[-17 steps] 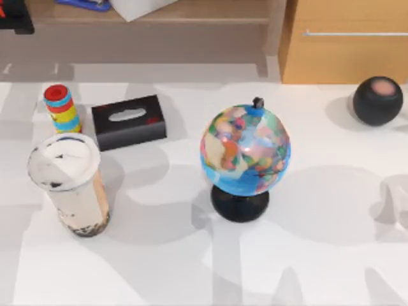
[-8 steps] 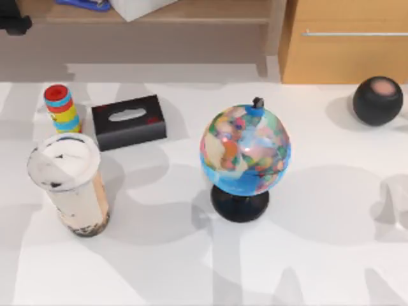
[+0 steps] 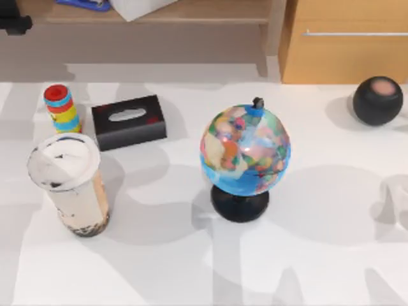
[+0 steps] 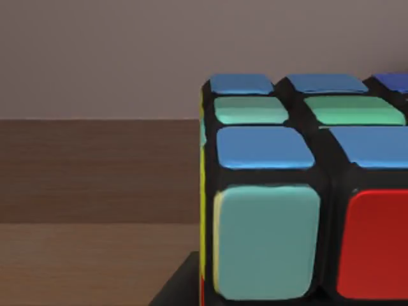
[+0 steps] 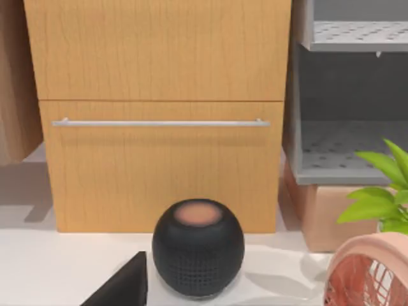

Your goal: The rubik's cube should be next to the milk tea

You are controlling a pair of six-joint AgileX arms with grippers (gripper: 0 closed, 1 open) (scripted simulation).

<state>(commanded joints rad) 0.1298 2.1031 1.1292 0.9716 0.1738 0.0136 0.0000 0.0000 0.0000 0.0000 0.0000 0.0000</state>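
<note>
The rubik's cube (image 4: 306, 191) looms very close in the left wrist view, showing blue, green, pale teal, red and a yellow side. A dark finger (image 4: 175, 290) of my left gripper lies against its lower edge, and the gripper is shut on it in front of a wooden shelf. A dark part of my left arm (image 3: 13, 24) shows at the far left back corner. The milk tea (image 3: 70, 185) stands upright at the table's left, white lid on top and dark pearls at its base. One finger (image 5: 121, 287) of my open right gripper points toward a black speaker.
A ringed cylinder (image 3: 61, 108) and a black tissue box (image 3: 129, 121) stand just behind the milk tea. A globe (image 3: 245, 153) on a black base fills the middle. The black round speaker (image 3: 377, 100) sits at the back right, with a pink fan (image 5: 370, 274) near it.
The dark part of my left arm at the back left corner has stayed in about the same place in the top view. Everything on the table has stayed put.
</note>
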